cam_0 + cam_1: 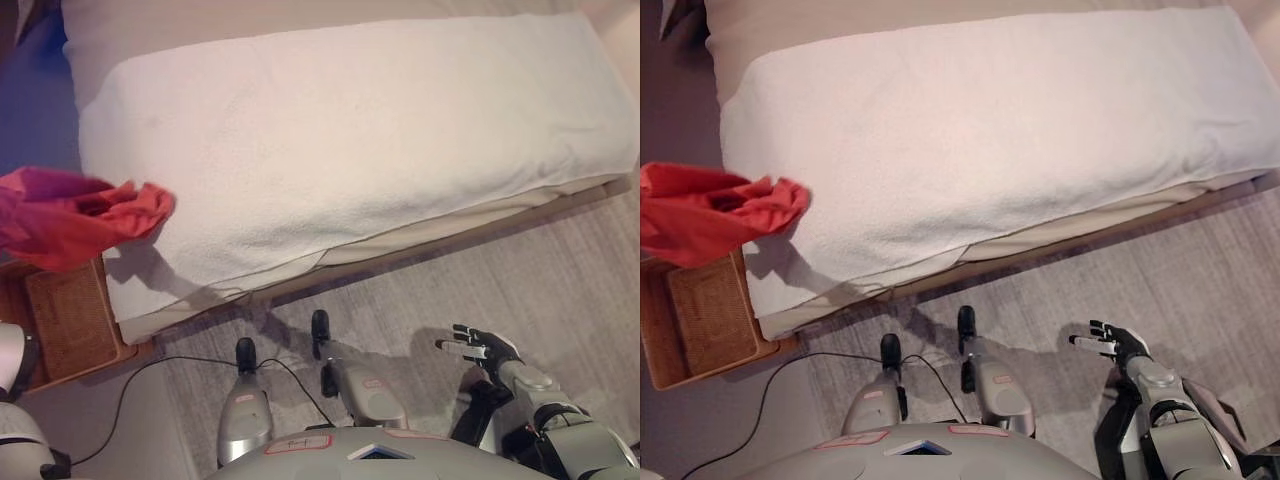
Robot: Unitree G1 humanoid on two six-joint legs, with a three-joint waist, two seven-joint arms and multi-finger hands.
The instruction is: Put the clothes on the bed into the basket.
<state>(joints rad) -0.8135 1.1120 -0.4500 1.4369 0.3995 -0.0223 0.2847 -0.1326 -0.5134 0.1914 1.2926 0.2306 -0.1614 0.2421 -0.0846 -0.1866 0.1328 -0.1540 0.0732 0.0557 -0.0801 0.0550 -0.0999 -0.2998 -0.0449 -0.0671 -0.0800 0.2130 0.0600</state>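
Observation:
A red garment hangs bunched in the air at the left edge, over the bed's near left corner and above the brown wicker basket. My left hand does not show; it is out of view past the left edge. The basket stands on the floor beside the bed's corner, and what I can see of its inside holds nothing. My right hand is low at the right over the rug, apart from the bed, fingers straight and spread, holding nothing. The bed carries only its white cover.
The bed's front edge runs diagonally from lower left to upper right. A grey rug covers the floor in front of it. The basket sits tight against the bed's left corner.

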